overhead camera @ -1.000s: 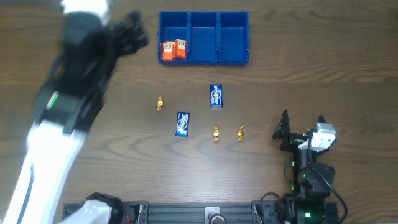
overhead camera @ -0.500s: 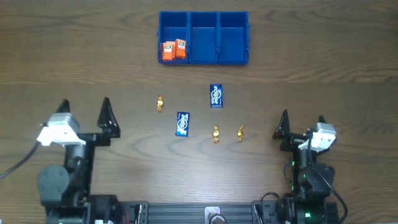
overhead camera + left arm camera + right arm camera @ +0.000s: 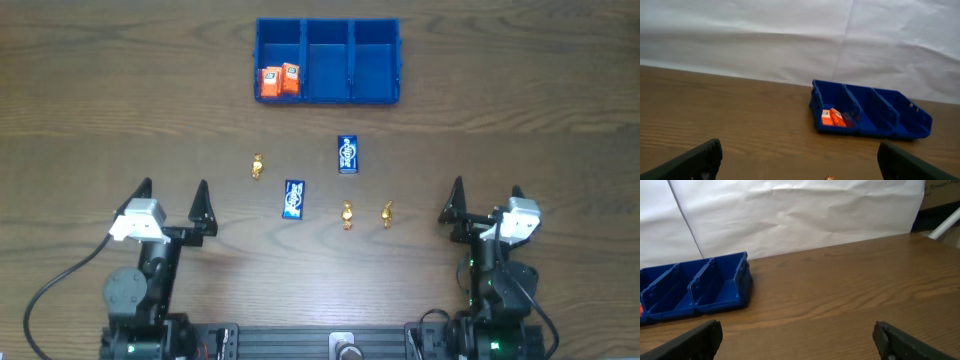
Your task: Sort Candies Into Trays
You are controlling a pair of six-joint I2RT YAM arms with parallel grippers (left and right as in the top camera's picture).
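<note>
A blue three-compartment tray [image 3: 327, 62] stands at the far middle of the table, with two orange candies [image 3: 280, 81] in its left compartment. The tray [image 3: 867, 113] and orange candies [image 3: 833, 118] also appear in the left wrist view, and the tray [image 3: 695, 287] in the right wrist view. Two blue-wrapped candies [image 3: 347, 154] [image 3: 294, 199] and three gold candies [image 3: 257, 166] [image 3: 347, 215] [image 3: 387, 213] lie loose mid-table. My left gripper [image 3: 172, 197] is open near the front left. My right gripper [image 3: 486, 198] is open near the front right. Both are empty.
Bare wooden table surrounds the candies. A white backdrop [image 3: 790, 40] stands behind the tray. The middle and right tray compartments hold nothing.
The left arm has drawn back from near the tray's left side to the front left and settled low near its base. The right arm has not moved.
</note>
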